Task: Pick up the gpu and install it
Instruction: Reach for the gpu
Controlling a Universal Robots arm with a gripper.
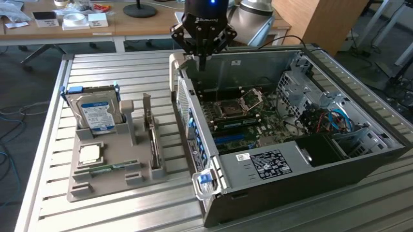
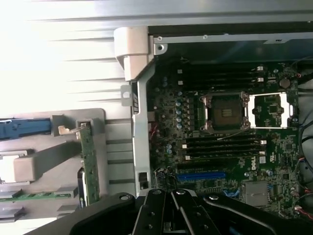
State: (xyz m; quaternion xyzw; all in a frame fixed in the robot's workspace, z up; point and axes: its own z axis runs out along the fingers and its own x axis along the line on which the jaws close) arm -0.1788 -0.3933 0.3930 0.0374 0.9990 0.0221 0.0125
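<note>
The gpu (image 1: 152, 137) stands on its long edge in a slot of the grey holder tray (image 1: 116, 188), with its metal bracket at the far end. In the wrist view the gpu (image 2: 90, 164) appears edge-on as a thin green strip. My gripper (image 1: 201, 65) hangs above the rear corner of the open computer case (image 1: 290, 164), to the exterior view's right of the card and well above it. Its black fingers (image 2: 161, 213) are pressed together, so my gripper (image 2: 171, 208) is shut with nothing in it. A blue expansion slot (image 2: 200, 175) lies on the motherboard (image 1: 242, 118) just beyond the fingertips.
The tray also carries a silver hard drive (image 1: 96, 113) standing upright, a processor chip (image 1: 90, 153) and a slim green RAM stick (image 1: 110, 167). The case's metal rear wall (image 1: 184, 101) stands between tray and motherboard. A wooden desk (image 1: 77, 26) with small items runs behind the slatted table.
</note>
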